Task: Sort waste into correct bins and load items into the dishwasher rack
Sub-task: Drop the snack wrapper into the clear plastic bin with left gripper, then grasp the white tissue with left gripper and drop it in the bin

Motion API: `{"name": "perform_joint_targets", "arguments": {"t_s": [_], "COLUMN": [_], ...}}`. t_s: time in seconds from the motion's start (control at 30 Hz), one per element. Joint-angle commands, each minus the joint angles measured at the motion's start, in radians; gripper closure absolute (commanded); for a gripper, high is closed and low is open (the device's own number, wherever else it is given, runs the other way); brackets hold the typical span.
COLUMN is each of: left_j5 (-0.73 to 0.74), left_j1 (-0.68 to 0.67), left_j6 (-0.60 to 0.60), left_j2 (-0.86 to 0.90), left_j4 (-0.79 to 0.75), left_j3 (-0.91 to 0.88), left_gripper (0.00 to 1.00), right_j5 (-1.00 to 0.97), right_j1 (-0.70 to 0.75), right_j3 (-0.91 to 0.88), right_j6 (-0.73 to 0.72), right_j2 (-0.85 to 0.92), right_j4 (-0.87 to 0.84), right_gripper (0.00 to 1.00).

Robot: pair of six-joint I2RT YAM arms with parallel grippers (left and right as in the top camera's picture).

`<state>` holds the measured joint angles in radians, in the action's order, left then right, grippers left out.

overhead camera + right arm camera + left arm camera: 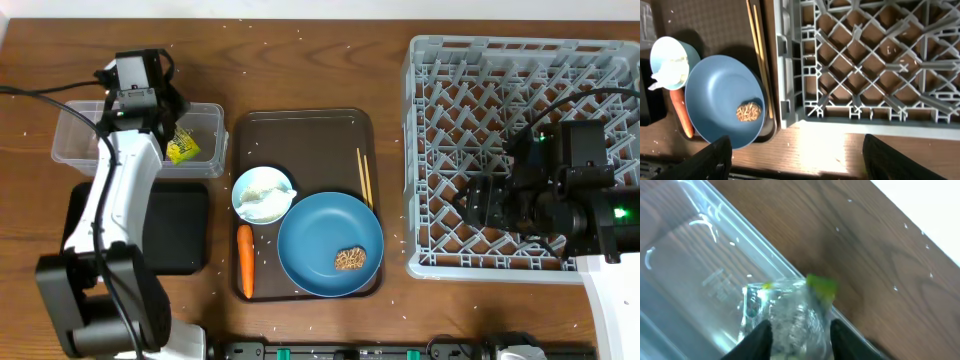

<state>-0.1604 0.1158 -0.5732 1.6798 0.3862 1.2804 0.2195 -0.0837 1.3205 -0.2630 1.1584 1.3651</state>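
Observation:
My left gripper (170, 125) hangs over the clear tub (80, 140), its jaws parted. The yellow snack wrapper (182, 149) is in the air at the fingertips above the tub. In the left wrist view the wrapper (790, 307) is blurred between the spread fingers (760, 337). My right gripper (485, 205) stands open and empty over the front of the grey rack (450, 90). On the brown serving tray (300, 125) lie the blue plate (320, 235) with a brown chunk (351, 260), a carrot (245, 260), a light blue cup (263, 193) holding a white napkin, and chopsticks (364, 178).
The black tray (185, 230) lies in front of the tub, partly under my left arm. White rice grains are scattered over the wooden table. The right wrist view shows the rack's left wall (790, 65) beside the chopsticks (760, 55) and plate (715, 95).

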Motion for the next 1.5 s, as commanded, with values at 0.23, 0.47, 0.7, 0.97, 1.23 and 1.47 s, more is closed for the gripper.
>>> {"name": "perform_joint_targets", "arguments": {"t_s": [0.23, 0.47, 0.7, 0.97, 1.23, 1.47], "left_j5": [0.132, 0.399, 0.372, 0.18, 0.175, 0.174], "left_j1": [0.009, -0.069, -0.298, -0.424, -0.424, -0.424], "left_j6": [0.085, 0.303, 0.471, 0.474, 0.493, 0.532], "left_j2": [-0.085, -0.229, -0.24, -0.18, -0.077, -0.008], "left_j4": [-0.011, 0.358, 0.653, 0.617, 0.485, 0.46], "left_j3": [0.009, 0.008, -0.008, -0.126, -0.169, -0.169], "left_gripper": [0.5, 0.5, 0.38, 0.08, 0.16, 0.43], "right_j5": [-0.002, -0.002, -0.003, -0.002, -0.002, -0.002], "right_j1": [-0.006, -0.006, -0.006, -0.006, -0.006, -0.006], "right_j3": [0.0, 0.0, 0.0, 0.0, 0.0, 0.0], "right_j6": [-0.013, -0.012, -0.005, 0.0, -0.001, -0.001], "right_j2": [0.001, 0.001, 0.001, 0.001, 0.001, 0.001], "right_j4": [0.023, 0.019, 0.003, 0.016, 0.021, 0.026], "right_gripper": [0.21, 0.2, 0.18, 0.17, 0.17, 0.16]}}
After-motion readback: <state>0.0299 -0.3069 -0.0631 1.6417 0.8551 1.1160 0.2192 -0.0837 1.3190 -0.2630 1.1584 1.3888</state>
